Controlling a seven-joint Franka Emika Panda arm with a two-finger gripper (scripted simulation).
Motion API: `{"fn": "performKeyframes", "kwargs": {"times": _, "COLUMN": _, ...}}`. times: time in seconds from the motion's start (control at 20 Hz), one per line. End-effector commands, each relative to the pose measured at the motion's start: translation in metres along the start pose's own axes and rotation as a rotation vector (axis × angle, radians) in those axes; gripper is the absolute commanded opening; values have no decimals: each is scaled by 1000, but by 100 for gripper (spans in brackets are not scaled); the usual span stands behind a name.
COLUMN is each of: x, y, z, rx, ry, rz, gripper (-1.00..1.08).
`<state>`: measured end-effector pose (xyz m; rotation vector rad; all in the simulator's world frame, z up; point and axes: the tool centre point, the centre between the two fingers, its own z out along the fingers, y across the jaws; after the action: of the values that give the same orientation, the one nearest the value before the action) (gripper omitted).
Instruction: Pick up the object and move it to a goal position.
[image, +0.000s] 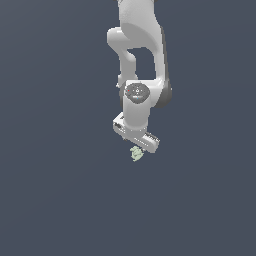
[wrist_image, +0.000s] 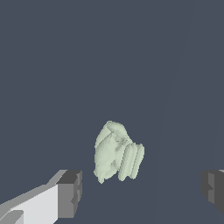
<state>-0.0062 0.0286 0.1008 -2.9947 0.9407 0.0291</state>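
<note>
The object (wrist_image: 117, 152) is a small pale sage-green lump with stubby lobes, lying on the dark grey floor. In the exterior view the object (image: 136, 153) peeks out just below the white hand. My gripper (wrist_image: 142, 190) hangs above it and is open. One dark fingertip (wrist_image: 70, 192) shows on one side of the object and the other fingertip (wrist_image: 213, 189) stands far off on the opposite side. Neither fingertip touches the object. In the exterior view the gripper (image: 140, 147) is mostly hidden under the hand.
The white arm (image: 137, 60) reaches down from the top of the exterior view. A plain dark grey floor (image: 60, 190) lies all around.
</note>
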Motion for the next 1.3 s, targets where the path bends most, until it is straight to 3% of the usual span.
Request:
{"fn": "performKeyframes", "kwargs": {"times": 0.0, "x": -1, "y": -2, "z": 4, "rx": 1, "ry": 4, "rz": 64, "gripper": 100}}
{"fn": "performKeyframes", "kwargs": {"times": 0.6, "x": -5, "y": -9, "z": 18, "rx": 5, "ry": 16, "rz": 250, "gripper": 100}}
{"fn": "performKeyframes", "kwargs": {"times": 1.25, "x": -6, "y": -9, "z": 32, "rx": 6, "ry": 18, "rz": 270, "gripper": 100}}
